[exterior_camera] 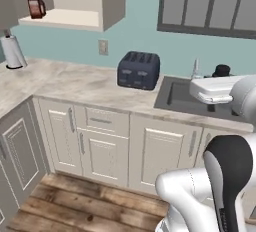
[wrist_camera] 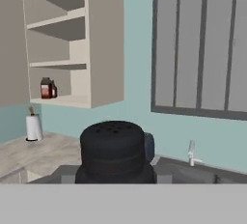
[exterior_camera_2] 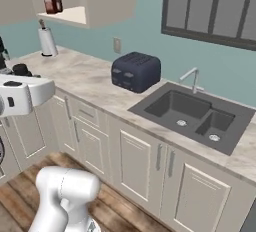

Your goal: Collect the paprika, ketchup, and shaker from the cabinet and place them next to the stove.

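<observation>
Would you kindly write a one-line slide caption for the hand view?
Gripper shut on the black shaker, facing the open cabinet where a dark red bottle stands on the bottom shelf.

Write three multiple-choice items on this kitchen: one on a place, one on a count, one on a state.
1. Where does the toaster stand?
A. On the counter, between the wall cabinet and the sink
B. Inside the sink
C. On a cabinet shelf

2. How many basins does the sink have?
A. One
B. Two
C. Three

3. How is the wall cabinet?
A. Shut
B. Open, shelves showing
C. Lying on the floor

Key:
1 A: the toaster sits on the counter, right of the cabinet and left of the sink.
2 B: the right base view shows a larger and a smaller basin side by side.
3 B: the hand view looks straight onto its open shelves.
</observation>
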Controlling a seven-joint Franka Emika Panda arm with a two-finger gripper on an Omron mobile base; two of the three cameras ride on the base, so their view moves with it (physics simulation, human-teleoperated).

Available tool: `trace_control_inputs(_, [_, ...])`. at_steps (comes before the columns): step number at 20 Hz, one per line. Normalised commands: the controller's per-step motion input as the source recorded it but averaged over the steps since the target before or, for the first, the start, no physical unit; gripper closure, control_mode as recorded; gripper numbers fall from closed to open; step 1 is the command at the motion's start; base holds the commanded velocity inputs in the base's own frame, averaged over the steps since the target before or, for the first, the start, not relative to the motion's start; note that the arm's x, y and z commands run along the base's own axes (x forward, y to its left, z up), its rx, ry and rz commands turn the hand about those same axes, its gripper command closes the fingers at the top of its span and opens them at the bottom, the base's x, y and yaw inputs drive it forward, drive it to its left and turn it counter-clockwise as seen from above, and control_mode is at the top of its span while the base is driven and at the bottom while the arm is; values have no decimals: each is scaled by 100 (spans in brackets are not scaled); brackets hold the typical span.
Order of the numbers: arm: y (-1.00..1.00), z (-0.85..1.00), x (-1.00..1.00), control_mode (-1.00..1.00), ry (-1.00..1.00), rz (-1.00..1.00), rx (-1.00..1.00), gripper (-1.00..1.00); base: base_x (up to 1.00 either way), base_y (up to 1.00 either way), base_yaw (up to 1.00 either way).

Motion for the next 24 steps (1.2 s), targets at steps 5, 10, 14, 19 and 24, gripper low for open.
trace_control_inputs(5, [0, 0, 0, 100, 0, 0, 0, 100, -48, -48, -11])
trace_control_inputs(10, [0, 0, 0, 100, 0, 0, 0, 100, -46, -37, -21])
trace_control_inputs(14, [0, 0, 0, 100, 0, 0, 0, 100, -40, -32, -24])
trace_control_inputs(19, [0, 0, 0, 100, 0, 0, 0, 100, -29, -35, -25])
trace_control_inputs(24, [0, 0, 0, 100, 0, 0, 0, 100, -23, -42, -27])
